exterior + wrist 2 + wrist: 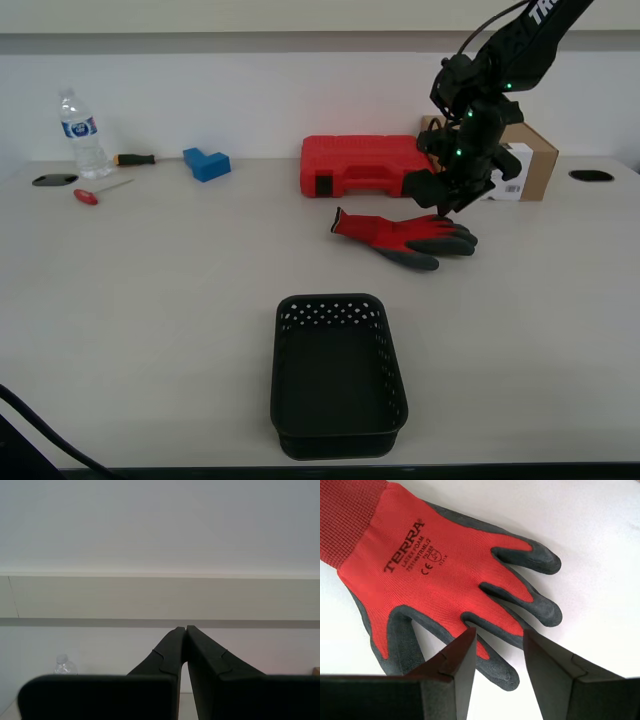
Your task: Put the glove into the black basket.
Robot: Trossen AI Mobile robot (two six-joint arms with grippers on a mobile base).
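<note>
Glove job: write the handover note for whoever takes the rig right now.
My first tool: open, poised just over the glove's fingers, holding nothing.
My second tool: shut, empty, raised and pointing at the wall, away from the work.
Glove: flat on the table in front of the red case.
Basket: empty, nearer the camera than the glove.
Done: approach only. Left: grip, lift, carry, drop into basket.

Pale beige table fills the exterior view, matte, evenly lit, soft shadows only. Two dark oval cable grommets sit at its far edge, one at the exterior view's left, one at the right. Behind it a plain white wall with a horizontal beige band and a grey strip just below it.
</note>
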